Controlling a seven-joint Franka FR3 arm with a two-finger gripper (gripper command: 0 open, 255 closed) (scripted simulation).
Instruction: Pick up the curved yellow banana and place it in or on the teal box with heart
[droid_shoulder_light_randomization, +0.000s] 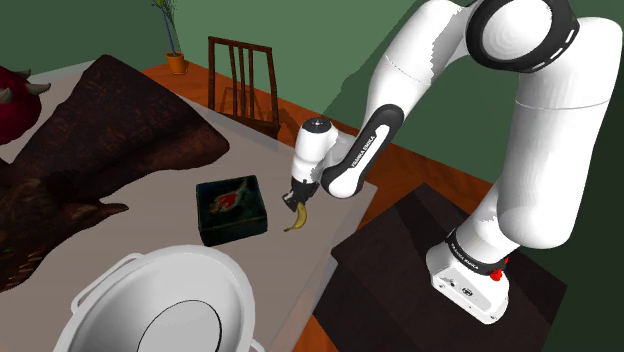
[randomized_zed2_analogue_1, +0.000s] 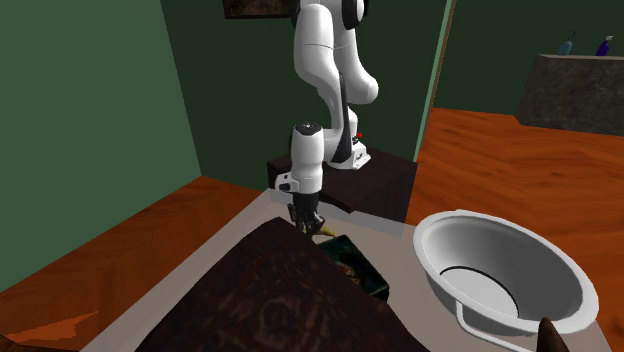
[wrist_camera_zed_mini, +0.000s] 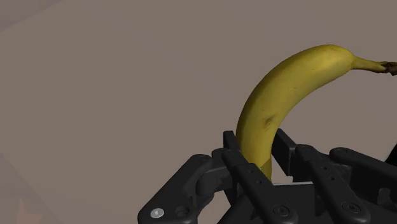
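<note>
Claw (wrist_camera_zed_mini: 259, 158) clenched on the yellow banana (wrist_camera_zed_mini: 280, 102), its black fingers (wrist_camera_zed_mini: 236, 160) clasping the fruit's lower end while the stem curves away over the grey counter (droid_shoulder_light_randomization: 290, 262). In the shoulder view the banana (droid_shoulder_light_randomization: 296, 221) hangs under the claw (droid_shoulder_light_randomization: 299, 206), just beside the dark teal box (droid_shoulder_light_randomization: 231, 209), on that view's right. A white bowl (droid_shoulder_light_randomization: 165, 300) stands nearby.

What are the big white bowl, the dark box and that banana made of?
The bowl is smooth, plain white with soft shading: perhaps enamel or plastic. The box is dark teal with a picture on top; material unclear. The banana looks like real fruit: yellow peel, brown specks.
</note>
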